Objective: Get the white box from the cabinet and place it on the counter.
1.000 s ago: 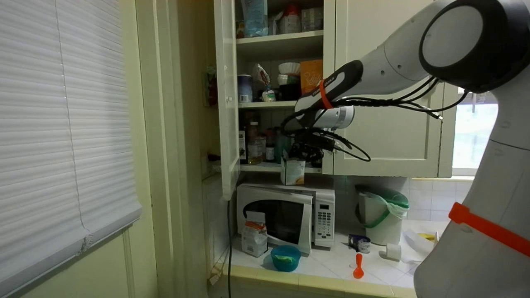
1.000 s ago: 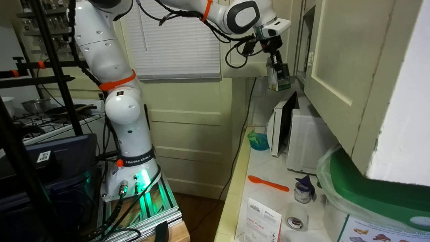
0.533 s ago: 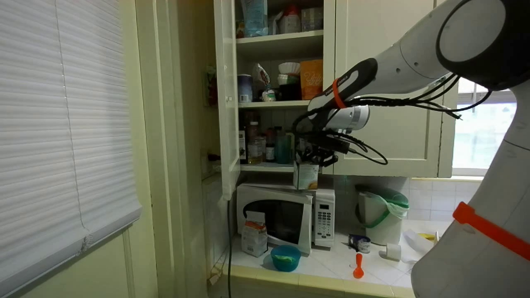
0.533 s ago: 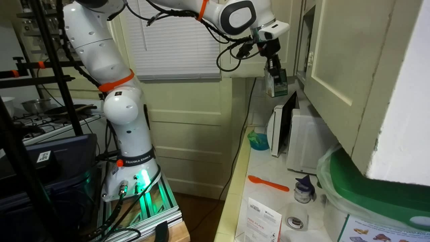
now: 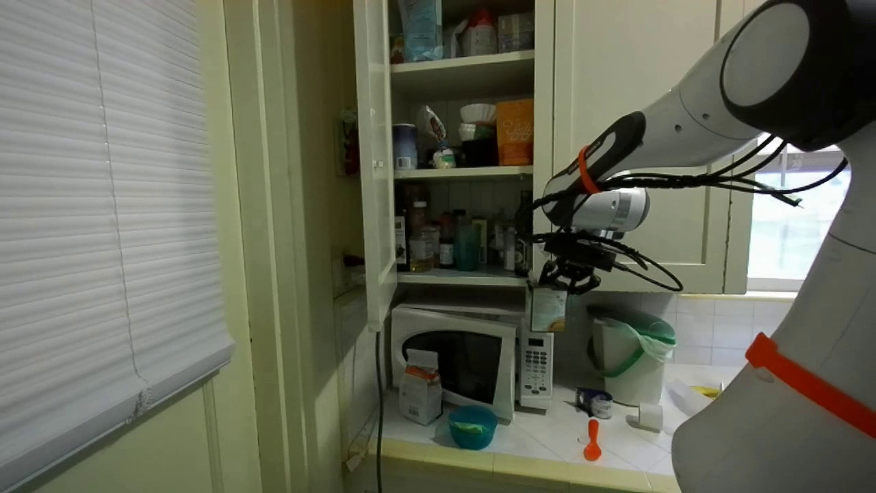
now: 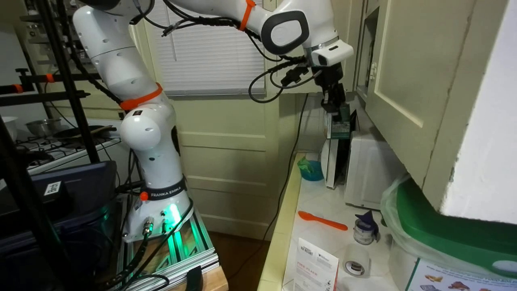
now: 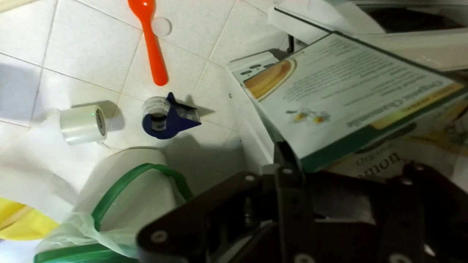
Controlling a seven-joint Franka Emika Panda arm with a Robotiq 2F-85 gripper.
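1. You have the cream-white cabinet (image 5: 544, 82) at 12 o'clock in an exterior view; the panelled door (image 5: 378, 205) at 9 o'clock stands open, showing shelves (image 5: 465, 60) with bottles (image 5: 467, 246) and an orange packet (image 5: 514, 133).
2. Below it, at 6 o'clock, you see the white-tiled tabletop (image 5: 540, 441) with its pale yellow edge.
3. Your Panda arm (image 5: 684, 130) stands at 3 o'clock in an exterior view.
4. The white microwave (image 5: 465, 363) sits on the tabletop, at 6 o'clock from the open shelves, its door ajar.
5. The green-lidded bin (image 5: 626, 383) stands on the tabletop at 4 o'clock from what you carry.
6. Your claw (image 6: 333, 106) points toward 6 o'clock, pinching the white Organic Chamomile box (image 5: 549, 309).
7. You have that box hanging roughly upright, outside the cabinet and above the tabletop, in front of the microwave's 2 o'clock corner; your wrist view shows its printed face with little yellow-centred flowers and a green band.
8. The orange spoon (image 5: 593, 441) lies on the tabletop at 5 o'clock from your box.
9. In the wrist view, you find a small white disc (image 7: 163, 26) just beside the spoon's neck, at 3 o'clock.
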